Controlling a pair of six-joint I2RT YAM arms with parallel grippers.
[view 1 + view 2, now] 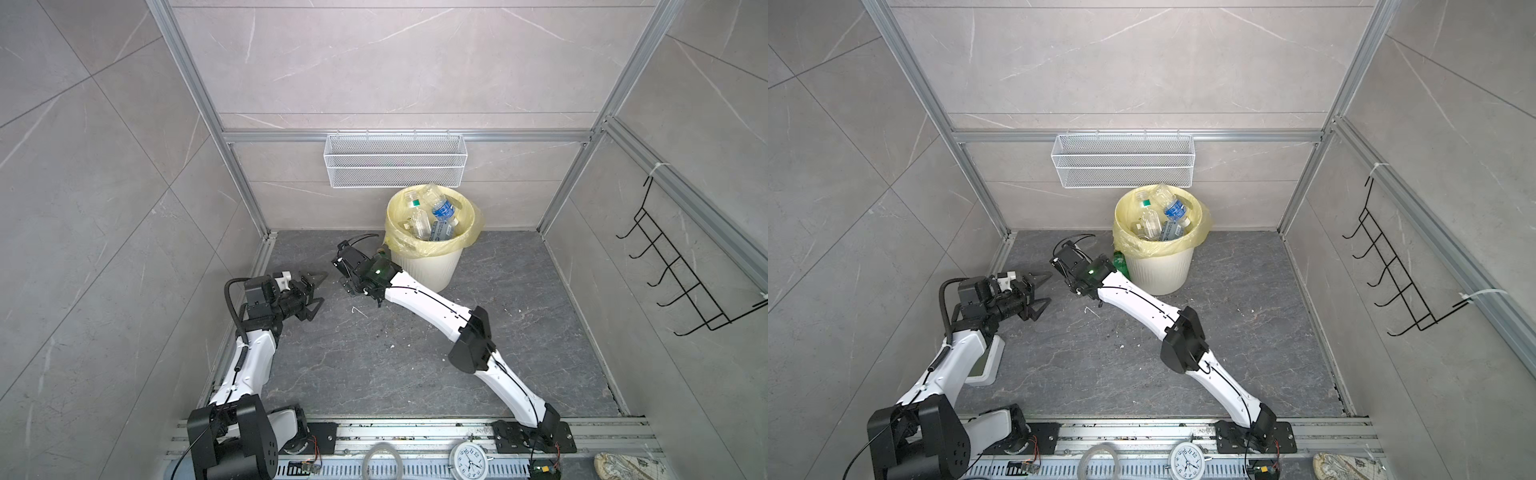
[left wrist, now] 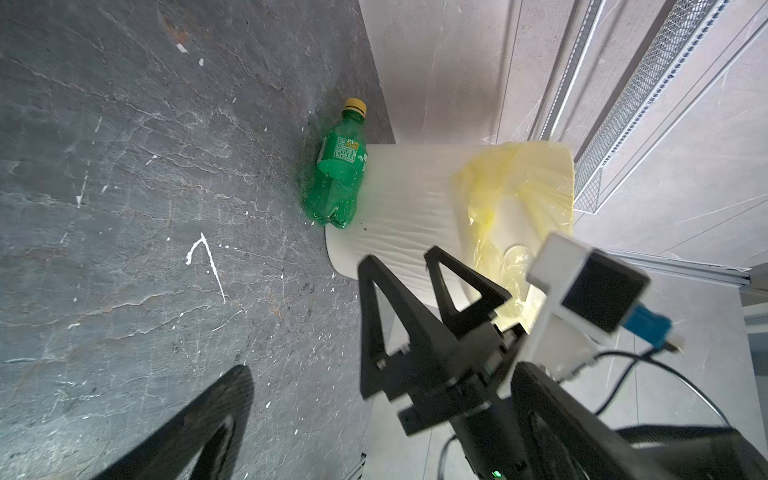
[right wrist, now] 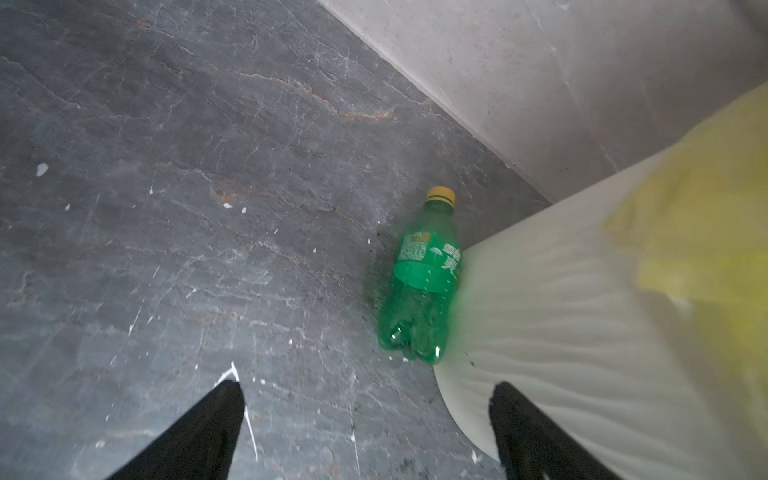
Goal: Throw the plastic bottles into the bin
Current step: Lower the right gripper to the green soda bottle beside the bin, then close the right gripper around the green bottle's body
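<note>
One green bottle [image 1: 1120,262] lies against the bin [image 1: 1158,270], mid-frame in a top view, long axis pointing away from your nearer, released right end effector [image 3: 368,390]; left end effector [image 1: 1047,287]: released.

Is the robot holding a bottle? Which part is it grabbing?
No, nothing is held. The left gripper and the right gripper are both open and empty. The green bottle lies on the floor against the bin.
</note>
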